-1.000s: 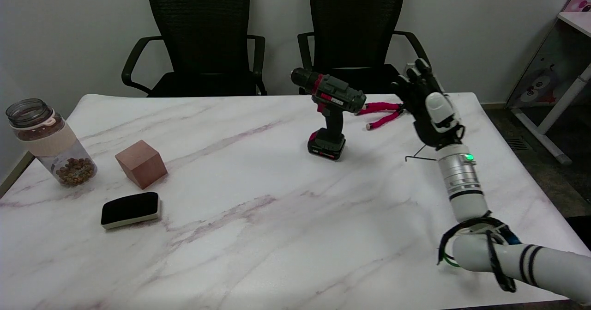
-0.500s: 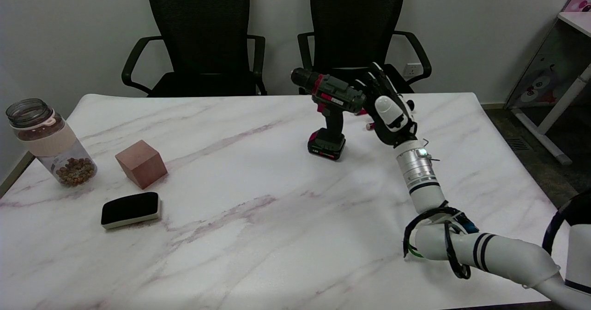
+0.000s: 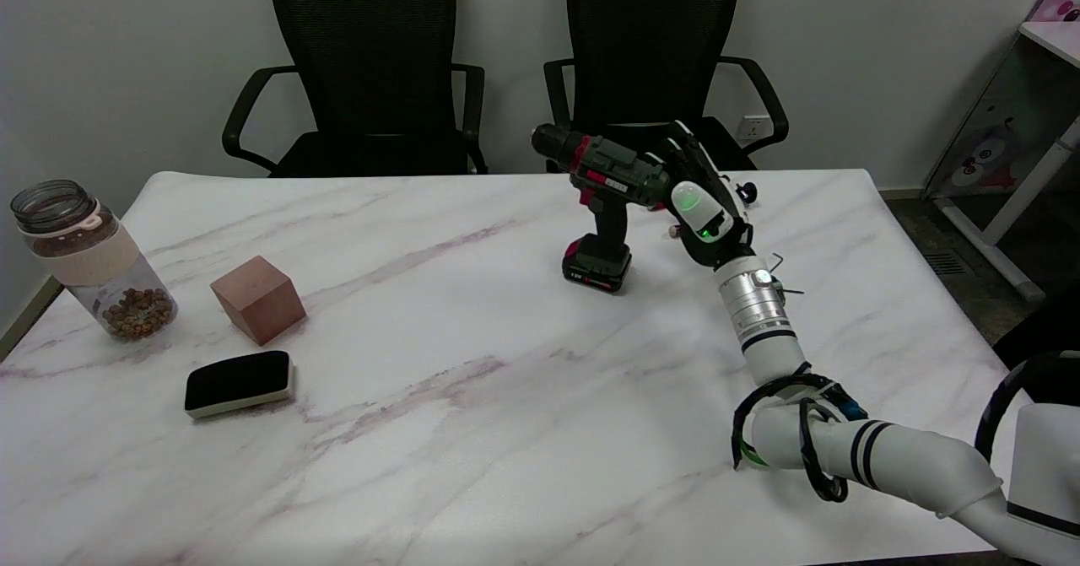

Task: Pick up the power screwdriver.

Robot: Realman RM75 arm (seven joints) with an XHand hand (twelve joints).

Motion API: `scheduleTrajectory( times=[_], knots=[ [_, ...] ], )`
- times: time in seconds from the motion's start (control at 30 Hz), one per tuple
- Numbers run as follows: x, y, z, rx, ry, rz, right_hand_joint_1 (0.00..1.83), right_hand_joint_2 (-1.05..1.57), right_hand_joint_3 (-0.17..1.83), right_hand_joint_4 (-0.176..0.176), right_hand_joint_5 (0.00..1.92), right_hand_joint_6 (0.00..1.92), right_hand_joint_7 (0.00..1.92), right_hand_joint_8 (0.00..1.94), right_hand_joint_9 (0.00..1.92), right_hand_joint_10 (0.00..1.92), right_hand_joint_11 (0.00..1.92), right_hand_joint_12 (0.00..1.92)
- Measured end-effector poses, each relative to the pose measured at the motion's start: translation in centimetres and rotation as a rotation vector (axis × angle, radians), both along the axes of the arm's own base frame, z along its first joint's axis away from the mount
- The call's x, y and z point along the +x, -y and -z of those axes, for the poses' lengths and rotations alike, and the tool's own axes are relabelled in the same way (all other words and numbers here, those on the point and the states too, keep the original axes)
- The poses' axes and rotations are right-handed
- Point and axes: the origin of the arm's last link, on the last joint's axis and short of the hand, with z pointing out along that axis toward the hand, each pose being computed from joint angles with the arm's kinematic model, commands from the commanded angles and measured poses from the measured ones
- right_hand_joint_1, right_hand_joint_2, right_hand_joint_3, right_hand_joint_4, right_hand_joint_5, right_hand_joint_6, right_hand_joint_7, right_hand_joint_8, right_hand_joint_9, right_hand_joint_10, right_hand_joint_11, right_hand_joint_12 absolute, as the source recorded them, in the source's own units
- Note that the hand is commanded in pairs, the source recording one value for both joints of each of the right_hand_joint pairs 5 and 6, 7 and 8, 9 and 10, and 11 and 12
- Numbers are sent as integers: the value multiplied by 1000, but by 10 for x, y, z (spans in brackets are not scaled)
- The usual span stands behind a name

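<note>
The power screwdriver (image 3: 609, 176) is dark grey and red and stands upright on its battery base (image 3: 597, 266) at the table's far middle, chuck pointing left. My right hand (image 3: 697, 202) is right beside the tool's rear end, its fingers (image 3: 685, 149) stretched up along the back of the body. Whether they touch the tool I cannot tell. The fingers are apart and nothing is held. The handle below the body is free, left of my palm.
A jar of nuts (image 3: 89, 262), a wooden cube (image 3: 257, 299) and a black eraser (image 3: 239, 382) sit at the left. A pink-legged tripod (image 3: 746, 190) lies mostly hidden behind my hand, with a small hex key (image 3: 783, 275) by my wrist. Two black chairs (image 3: 650, 60) stand behind the table.
My right hand has swung left from about a hand's width right of the screwdriver to right beside its rear end, covering the pink tripod. The screwdriver has not moved.
</note>
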Motion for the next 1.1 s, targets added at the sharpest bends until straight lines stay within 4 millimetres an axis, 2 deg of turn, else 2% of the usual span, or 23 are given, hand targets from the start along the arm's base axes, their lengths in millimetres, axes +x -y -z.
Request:
scheduleTrajectory(
  times=[0.37, 1.1],
  knots=[
    [-8, 1, 1, 2, -22, 38, 911, -216, 729, 95, 116, 116, 116, 116, 315, 315, 365, 365],
    [-19, 11, 19, 19, -139, 133, 911, -188, 679, 88, 129, 129, 129, 129, 327, 327, 384, 384]
  ],
)
